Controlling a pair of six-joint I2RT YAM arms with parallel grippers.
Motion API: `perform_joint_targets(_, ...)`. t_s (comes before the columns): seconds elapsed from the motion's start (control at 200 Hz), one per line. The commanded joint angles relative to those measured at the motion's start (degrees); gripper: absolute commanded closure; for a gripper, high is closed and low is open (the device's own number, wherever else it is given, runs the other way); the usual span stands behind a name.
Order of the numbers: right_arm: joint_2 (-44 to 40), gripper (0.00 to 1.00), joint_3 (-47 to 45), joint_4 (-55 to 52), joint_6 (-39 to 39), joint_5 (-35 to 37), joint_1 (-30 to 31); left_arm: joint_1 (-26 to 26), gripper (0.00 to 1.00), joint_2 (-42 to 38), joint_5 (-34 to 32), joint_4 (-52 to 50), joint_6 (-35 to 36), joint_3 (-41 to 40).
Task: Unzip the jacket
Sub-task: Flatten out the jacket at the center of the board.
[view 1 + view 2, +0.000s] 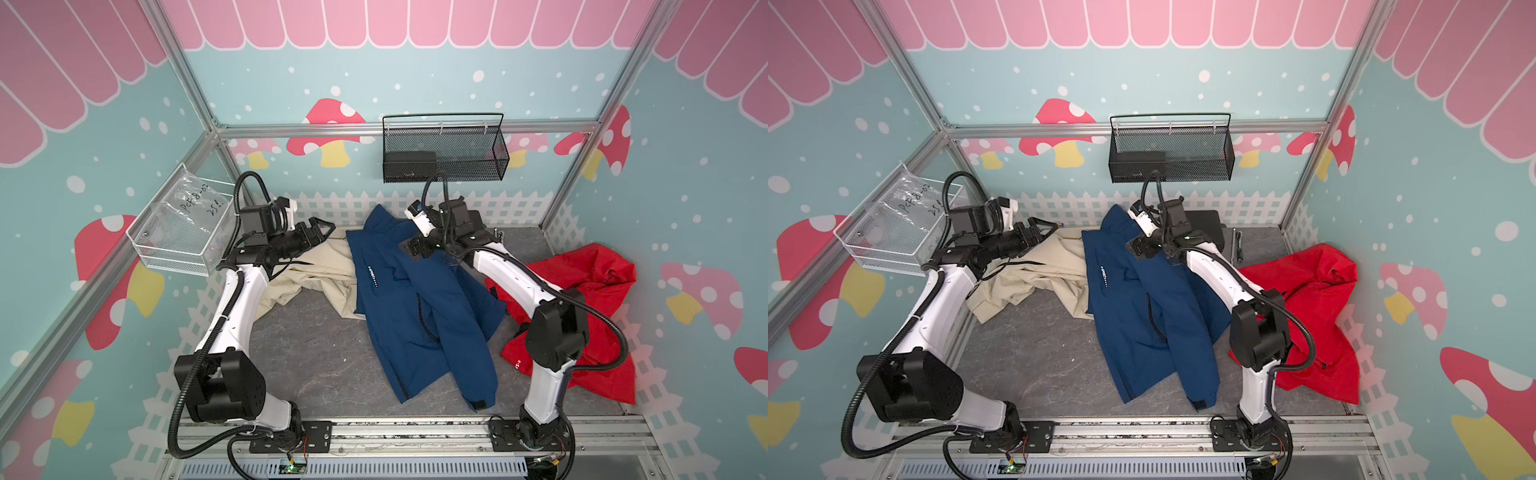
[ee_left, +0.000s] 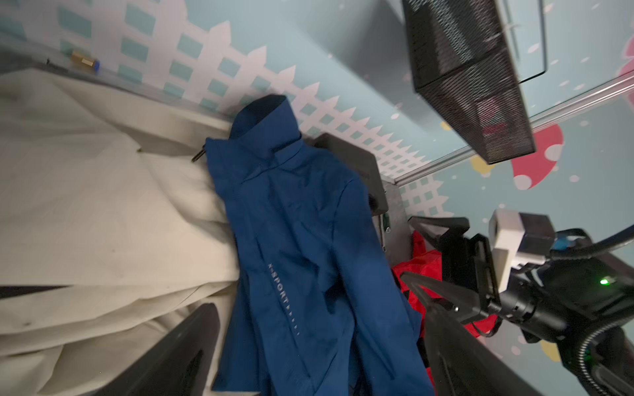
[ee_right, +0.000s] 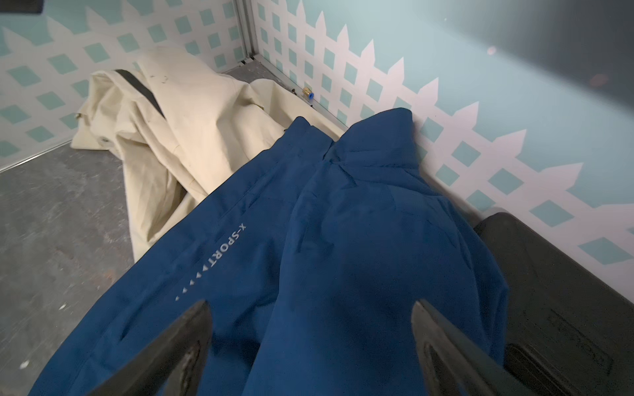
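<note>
The blue jacket (image 1: 415, 324) (image 1: 1142, 320) lies lengthwise mid-table, its collar propped against the back wall. A dark zipper line (image 1: 422, 320) curves down its front between the overlapping panels. My left gripper (image 1: 322, 230) (image 1: 1040, 230) is open and holds nothing; it hovers over the beige garment, just left of the jacket's shoulder. In the left wrist view the jacket (image 2: 302, 240) fills the gap between its fingers (image 2: 192, 349). My right gripper (image 1: 411, 247) (image 1: 1138, 249) is open above the jacket's upper chest, and its wrist view shows blue cloth (image 3: 343, 240) between its spread fingers (image 3: 192, 336), apart from it.
A beige garment (image 1: 307, 274) lies crumpled left of the jacket and a red one (image 1: 582, 291) to the right under my right arm. A black box (image 1: 1208, 224) sits at the back wall. A black mesh basket (image 1: 444, 153) hangs above, a white basket (image 1: 183, 232) on the left wall.
</note>
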Motion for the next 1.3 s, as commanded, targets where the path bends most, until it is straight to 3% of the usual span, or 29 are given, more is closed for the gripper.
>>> perform_joint_targets(0.0, 5.18, 0.05, 5.24, -4.67, 2.72, 13.9, 0.99, 0.33, 0.05, -0.28, 0.61, -4.6, 6.28, -1.14)
perform_joint_targets(0.15, 10.14, 0.03, 8.03, -7.0, 4.64, 19.61, 3.18, 0.35, 0.05, 0.09, -0.15, -4.58, 8.36, -3.04)
perform_joint_targets(0.34, 13.26, 0.05, 7.31, -9.11, 5.95, 19.69, 4.45, 0.5, 0.05, 0.48, -1.14, -4.2, 9.27, -3.84)
perform_joint_targets(0.395, 13.91, 0.25, 7.74, -9.41, 5.78, 19.27, 4.44, 0.42, 0.05, 0.36, -1.07, -3.73, 9.03, -4.2)
perform_joint_targets(0.46, 13.59, 0.76, 9.05, -9.9, 5.96, 19.89, 4.49, 0.47, 0.05, 0.21, -1.04, -3.4, 8.74, -4.4)
perform_joint_targets(0.52, 11.47, 1.0, 9.75, -9.44, 6.09, 19.9, 4.35, 0.43, 0.05, 0.05, -1.05, -3.18, 8.57, -4.32)
perform_joint_targets(0.661, 3.43, 1.0, 11.49, -9.25, 7.35, 14.0, 1.47, 0.37, 0.06, 0.36, -0.42, -2.93, 8.15, -2.9)
perform_joint_targets(0.876, -8.14, 1.0, 4.07, -7.53, 10.31, 3.8, -11.21, -2.69, 0.08, 0.18, -4.84, -2.39, 9.64, -0.65)
perform_joint_targets(1.046, -5.92, 1.0, -0.6, -4.97, 8.46, -6.43, -17.83, -8.37, 0.1, 4.35, -10.09, -2.7, 10.91, 0.61)
perform_joint_targets(1.296, -2.64, 1.0, -0.34, -3.93, 9.67, -6.97, -21.54, -14.04, 0.16, 14.03, -11.27, 2.46, 7.67, 3.54)
